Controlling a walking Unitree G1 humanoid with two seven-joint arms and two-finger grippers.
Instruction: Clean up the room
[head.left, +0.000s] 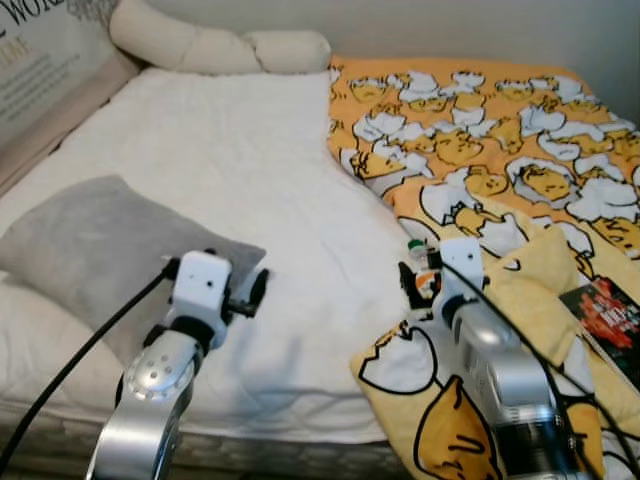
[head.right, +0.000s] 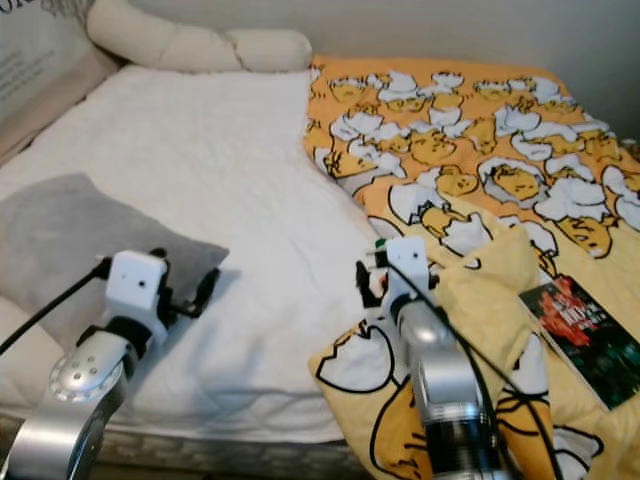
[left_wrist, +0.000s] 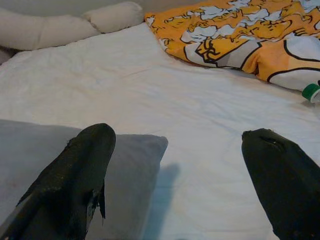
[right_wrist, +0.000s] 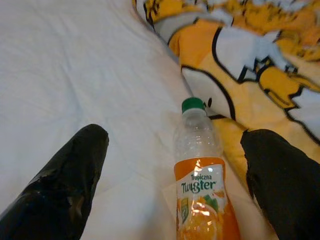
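Straddling "Tropicana Twister" bottle (right_wrist: 204, 187) on bed (head.left: 230, 180) | right gripper (right_wrist: 175, 175) jaws spread | left gripper (left_wrist: 175, 170) jaws spread

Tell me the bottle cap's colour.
Green; the bottle cap shows best in the right wrist view.

I see a bed (head.left: 250, 180) with a white sheet filling the room ahead. A plain pale wall (head.left: 450, 30) stands at its far side. Light is soft and even.
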